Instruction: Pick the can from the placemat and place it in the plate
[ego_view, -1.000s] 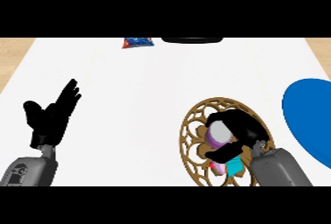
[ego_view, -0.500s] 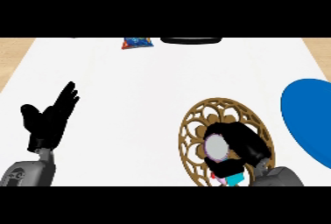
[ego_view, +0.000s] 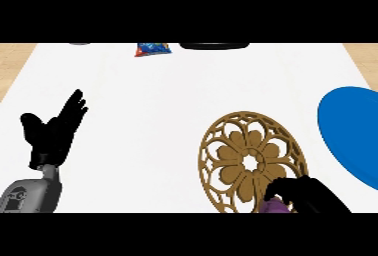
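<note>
Curled round the can (ego_view: 275, 206) at the view's lower edge, the right robot hand (ego_view: 306, 195) is seen by the placemat (ego_view: 251, 160). Pickup is judged done; transfer to the blue plate (ego_view: 353, 131) is left. Open, the left robot hand (ego_view: 53, 134) is rested.

A kitchen or dining spot: a white desk (ego_view: 170, 100) carries tableware, namely a gold openwork placemat (ego_view: 247, 160) near right, a blue plate (ego_view: 351, 135) at the right edge, and a snack packet (ego_view: 152, 49) at the far side. Wood-toned flooring (ego_view: 15, 57) shows beyond both sides.
</note>
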